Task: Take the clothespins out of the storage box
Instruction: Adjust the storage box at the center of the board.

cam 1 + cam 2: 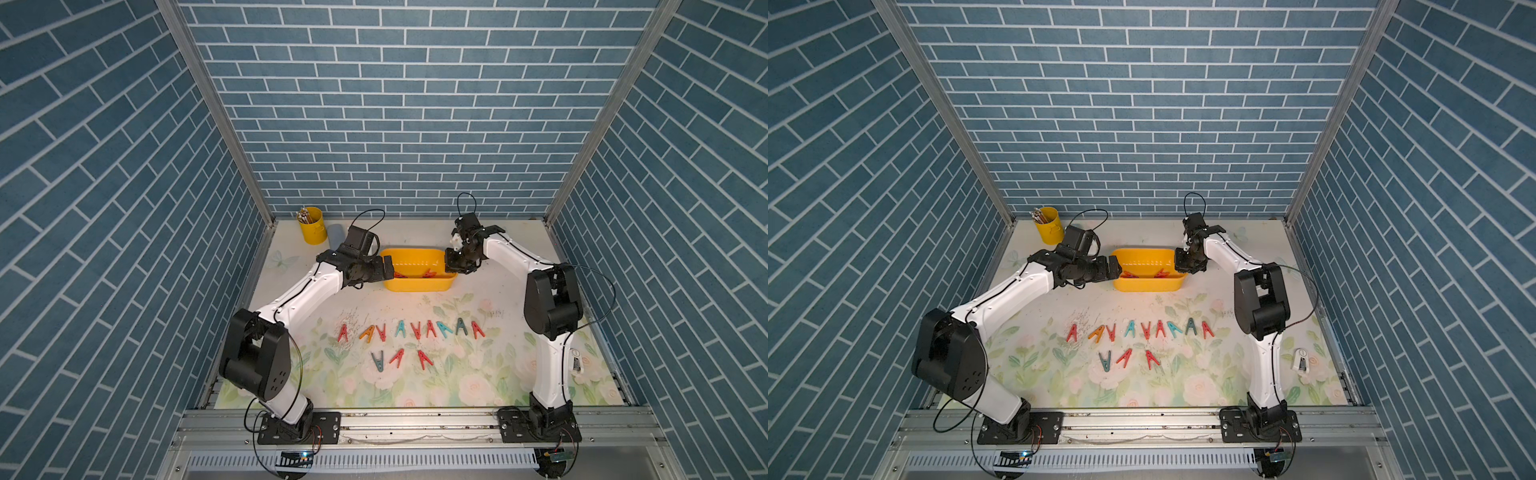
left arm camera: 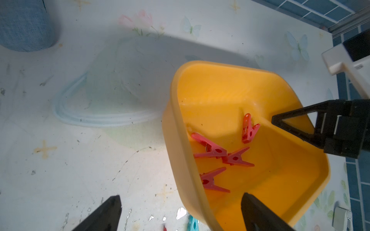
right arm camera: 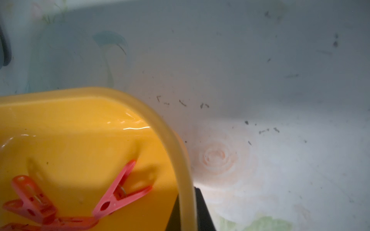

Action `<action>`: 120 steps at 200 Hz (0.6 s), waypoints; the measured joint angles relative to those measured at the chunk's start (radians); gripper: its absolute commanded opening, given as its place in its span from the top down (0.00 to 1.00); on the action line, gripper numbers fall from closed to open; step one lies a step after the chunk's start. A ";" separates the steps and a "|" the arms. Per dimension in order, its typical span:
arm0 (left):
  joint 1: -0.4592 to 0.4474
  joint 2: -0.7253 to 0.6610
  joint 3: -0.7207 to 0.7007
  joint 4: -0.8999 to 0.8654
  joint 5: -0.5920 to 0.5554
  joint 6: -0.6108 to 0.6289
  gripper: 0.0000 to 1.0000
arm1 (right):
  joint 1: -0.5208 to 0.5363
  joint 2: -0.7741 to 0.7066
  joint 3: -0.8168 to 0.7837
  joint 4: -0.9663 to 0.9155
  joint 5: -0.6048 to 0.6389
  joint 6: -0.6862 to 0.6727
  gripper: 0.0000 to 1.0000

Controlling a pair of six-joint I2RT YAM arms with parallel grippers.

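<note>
Firmly, right claw (image 3: 186, 198) pinches the storage box (image 2: 220, 90) rim; left claw (image 2: 181, 197) gapes wide astride the opposite rim, clothespins (image 2: 212, 150) between.

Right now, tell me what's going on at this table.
The two arms are emptying pegs out of the yellow storage box. The right gripper is shut on the box's rim at one end, apparently steadying it. The left gripper hangs open at the opposite end, one finger over the inside and one outside the wall, holding nothing. Four red clothespins lie in the box. Twelve more clothespins are laid out in two rows on the table.
</note>
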 measured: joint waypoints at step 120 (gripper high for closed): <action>0.001 -0.040 -0.011 0.015 0.036 0.005 0.01 | -0.003 0.009 -0.009 -0.065 0.047 0.033 1.00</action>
